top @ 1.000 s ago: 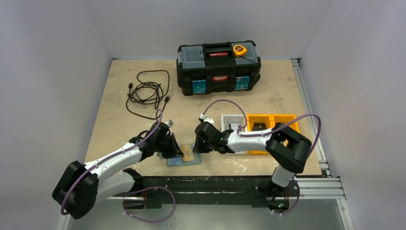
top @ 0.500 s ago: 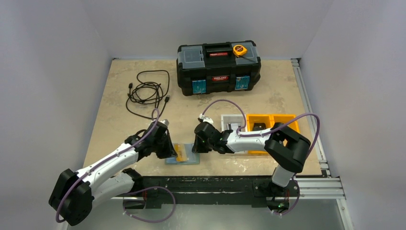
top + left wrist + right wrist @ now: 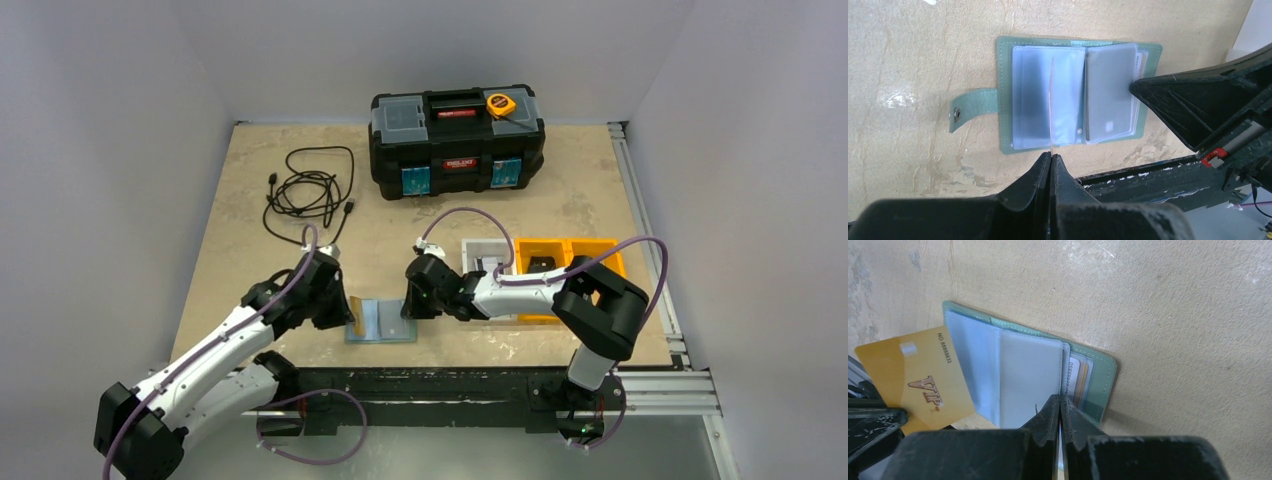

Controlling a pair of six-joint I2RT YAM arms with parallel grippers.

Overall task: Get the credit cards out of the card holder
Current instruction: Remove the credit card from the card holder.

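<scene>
Drawing the tan card (image 3: 913, 380) from the holder (image 3: 1005, 100) is in hand: it is pinched by the left fingers (image 3: 1040, 172), and the holder is pinned by the closed right fingers (image 3: 1047, 420). Next, laying it aside is called for.

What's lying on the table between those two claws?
Only the open card holder, plain in the top view; the left claw pinches a gold card.

1. You are looking at a card holder (image 3: 1006, 125) whose teal cover is showing a matt, leather-like finish.
2. Its inner sleeves (image 3: 1030, 100) are gleaming as clear, glossy plastic.
3. The tab's snap (image 3: 956, 115) is glinting like metal.
4. The tan-orange card (image 3: 918, 377) is shining as smooth plastic.
5. The table (image 3: 1173, 315) is showing you a rough, mottled, matt top.
6. The left gripper (image 3: 1051, 156) is showing black, matt, scuffed plastic.
</scene>
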